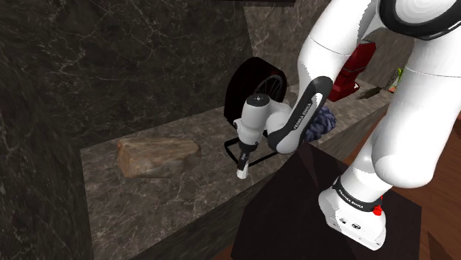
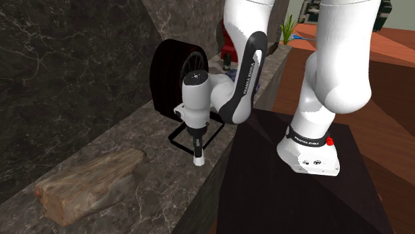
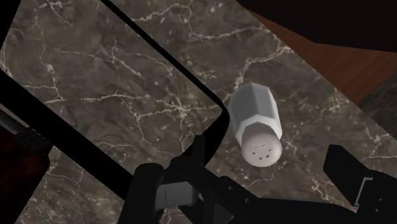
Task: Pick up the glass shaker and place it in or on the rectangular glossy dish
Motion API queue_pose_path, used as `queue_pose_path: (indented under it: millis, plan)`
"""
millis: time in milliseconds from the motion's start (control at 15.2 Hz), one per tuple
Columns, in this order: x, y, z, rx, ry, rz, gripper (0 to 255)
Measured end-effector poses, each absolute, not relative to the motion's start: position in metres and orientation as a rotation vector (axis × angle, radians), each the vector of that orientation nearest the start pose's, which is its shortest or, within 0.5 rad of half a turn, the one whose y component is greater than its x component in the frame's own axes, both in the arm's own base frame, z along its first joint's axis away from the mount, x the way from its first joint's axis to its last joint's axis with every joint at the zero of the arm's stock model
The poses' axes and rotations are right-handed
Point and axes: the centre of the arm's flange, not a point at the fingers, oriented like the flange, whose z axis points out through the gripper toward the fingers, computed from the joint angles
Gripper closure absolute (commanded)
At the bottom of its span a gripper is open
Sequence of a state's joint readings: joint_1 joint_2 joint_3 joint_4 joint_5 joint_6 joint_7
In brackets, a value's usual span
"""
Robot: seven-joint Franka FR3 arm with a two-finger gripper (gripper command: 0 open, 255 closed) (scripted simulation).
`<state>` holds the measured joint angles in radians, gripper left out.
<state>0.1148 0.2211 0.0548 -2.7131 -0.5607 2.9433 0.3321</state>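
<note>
While wide apart and empty, end effector (image 3: 267,156) fingers (image 3: 356,179) either side of shaker (image 3: 256,114) beside dish (image 3: 167,57).

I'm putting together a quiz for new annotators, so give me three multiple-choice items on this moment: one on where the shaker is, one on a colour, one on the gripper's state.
1. Where is the shaker?
A. inside the dish
B. on the counter, just outside the dish's rim
C. lifted clear of the counter

2. What colour is the dish's rim?
A. black
B. red
C. white

3. How is the gripper?
A. shut on the shaker
B. shut on nothing
C. open

Answers:
1 B: the wrist view shows the shaker standing on the marble beside the rim's corner, not within it.
2 A: the rim runs as a black line across the counter.
3 C: the two fingers stand apart, one on either side of the shaker, and do not touch it.
</note>
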Motion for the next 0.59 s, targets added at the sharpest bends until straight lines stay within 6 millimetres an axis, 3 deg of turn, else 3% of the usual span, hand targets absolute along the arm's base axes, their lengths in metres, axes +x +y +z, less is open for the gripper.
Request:
queue_pose_path:
  millis: [264,594]
  plan:
    - [0.378,0.099,0.134,-3.174,-0.621,-0.059,0]
    - [0.379,0.099,0.131,-3.174,-0.622,-0.06,0]
